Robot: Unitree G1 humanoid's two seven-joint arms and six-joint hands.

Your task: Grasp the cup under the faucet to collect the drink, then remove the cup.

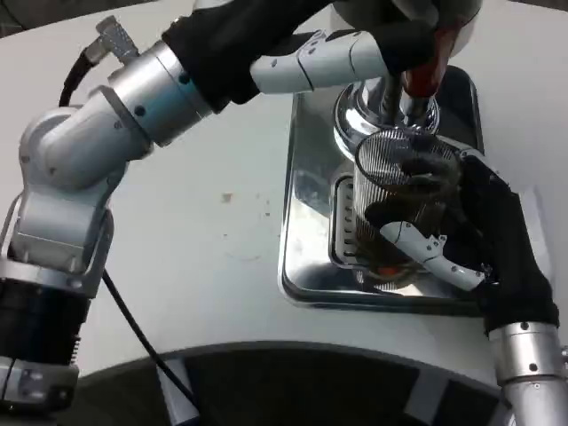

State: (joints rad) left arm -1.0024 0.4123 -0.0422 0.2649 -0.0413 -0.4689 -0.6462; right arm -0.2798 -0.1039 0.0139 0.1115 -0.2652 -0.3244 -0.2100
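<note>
White tabletop (222,231) spreads across the scene, and a polished metal drip tray (306,177) sits on it toward the right. On the tray stands the chrome faucet (390,102) of a drink dispenser, with a dark red tap handle (424,75) at its top.

A ribbed clear cup (399,204) is held directly under the faucet, above the tray's grille. Dark liquid shows through its wall, so filling appears to be under way or already done; how high the drink stands is hard to tell. The right hand (461,248) grips the cup from the side, its fingers (426,253) wrapped around the upper-middle wall.

The left hand (373,49) reaches over from the upper left to the tap handle. Its fingers seem to rest on or around the handle, but the grasp is partly cut off by the frame edge, so I cannot tell how firmly they close.

Risks from here, as I judge them: if the tap stays open too long the cup overflows onto the tray. Pulling the cup away before the flow stops would spill drink. The thin ribbed wall may buckle under a hard squeeze, or slip from a loose one, and lifting it could knock the rim against the spout.
</note>
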